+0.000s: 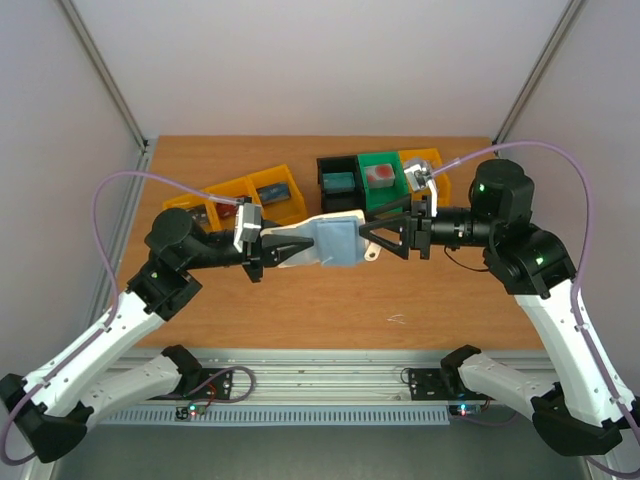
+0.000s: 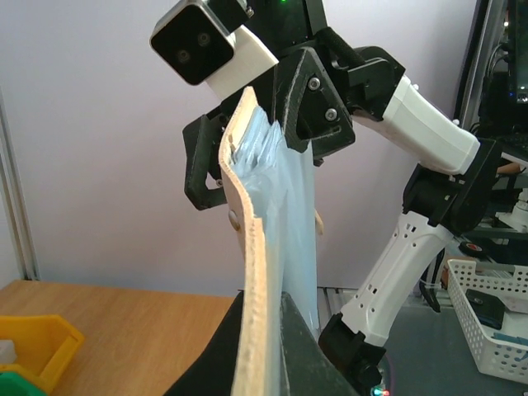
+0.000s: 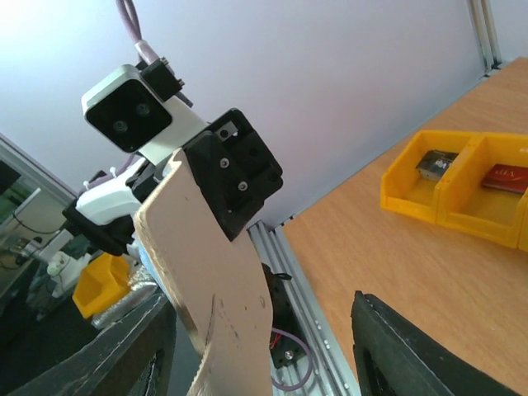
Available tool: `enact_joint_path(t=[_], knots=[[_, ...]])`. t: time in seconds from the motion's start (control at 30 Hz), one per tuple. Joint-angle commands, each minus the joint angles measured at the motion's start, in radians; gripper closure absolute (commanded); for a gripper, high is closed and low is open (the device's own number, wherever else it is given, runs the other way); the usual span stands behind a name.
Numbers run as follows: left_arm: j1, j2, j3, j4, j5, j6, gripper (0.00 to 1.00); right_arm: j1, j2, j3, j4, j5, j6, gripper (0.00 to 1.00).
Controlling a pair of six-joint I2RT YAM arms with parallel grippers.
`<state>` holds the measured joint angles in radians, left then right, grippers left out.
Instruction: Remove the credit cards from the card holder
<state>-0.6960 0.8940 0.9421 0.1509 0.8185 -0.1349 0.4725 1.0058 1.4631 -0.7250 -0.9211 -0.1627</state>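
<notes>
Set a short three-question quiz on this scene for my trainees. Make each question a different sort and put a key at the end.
1. True or false: the card holder lies flat on the table.
2. What is clamped on the card holder? A) the left gripper B) a person's hand C) nothing, it lies loose
3. Fill in the gap: the right gripper has its jaws ___ around the card holder's other end.

Key
1. False: it is held up in the air between the two arms.
2. A
3. open
</notes>
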Motion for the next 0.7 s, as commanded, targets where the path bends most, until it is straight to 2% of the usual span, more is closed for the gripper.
enact_joint_path(t=[0.0,0.1,0.27,0.43,0.67], knots=[[-0.003,-0.022,-0.017,0.12,-0.024,-0.024,1.0,0.007,0.003,-0.012,0.021,0.015,0.079,0.42],[-0.006,-0.018,-0.026,0.134,-0.024,-0.043,1.0,0.022,-0.006,-0.045,0.086,0.015,0.135,0.42],[-0.007,-0.03,-0.044,0.157,-0.088,-0.087,1.0,0.067,-0.056,-0.063,0.088,0.067,0.129,0.39],[-0.006,-0.029,-0.05,0.158,-0.094,-0.115,1.0,0.124,-0.019,-0.027,-0.036,0.179,0.069,0.47],[-0.008,-0.004,-0.023,0.154,-0.086,-0.14,1.0,0.226,0.051,0.011,-0.055,0.269,0.009,0.45]])
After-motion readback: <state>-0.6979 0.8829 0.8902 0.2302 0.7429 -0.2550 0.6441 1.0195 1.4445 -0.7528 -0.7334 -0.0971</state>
